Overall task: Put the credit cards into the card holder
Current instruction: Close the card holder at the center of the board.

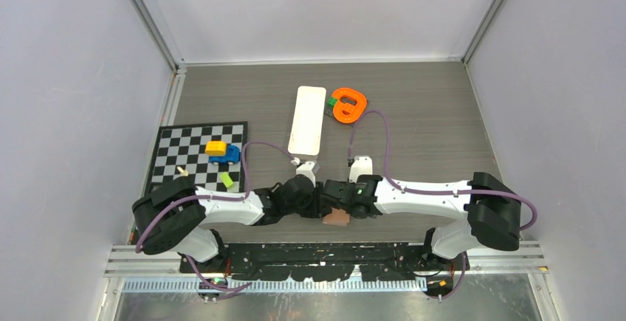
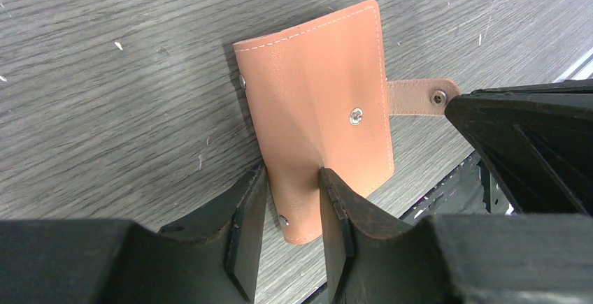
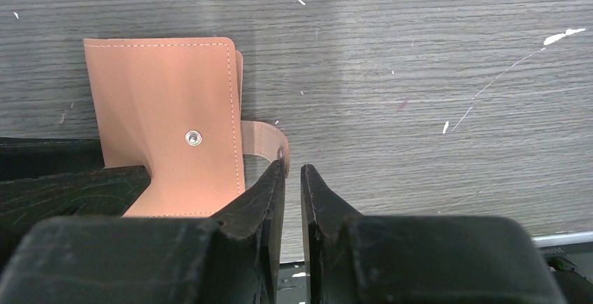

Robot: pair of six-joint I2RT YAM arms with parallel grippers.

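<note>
The card holder (image 2: pixel 322 87) is a tan leather wallet, folded closed, lying at the table's near edge; it also shows in the top view (image 1: pixel 337 218) and the right wrist view (image 3: pixel 168 108). Its snap strap (image 2: pixel 412 98) sticks out to one side. My left gripper (image 2: pixel 290 175) is part open at the holder's near corner, and one finger creases the leather. My right gripper (image 3: pixel 293 168) is nearly closed with nothing between its jaws. The outer side of one fingertip touches the strap's end (image 3: pixel 269 136). No credit cards are in view.
A long white tray (image 1: pixel 307 119) lies beyond the grippers, with an orange ring-shaped piece (image 1: pixel 348 104) and a green block to its right. A chessboard (image 1: pixel 193 157) at the left carries yellow, blue and green toys. The black base rail (image 1: pixel 325 251) runs just on the near side of the holder.
</note>
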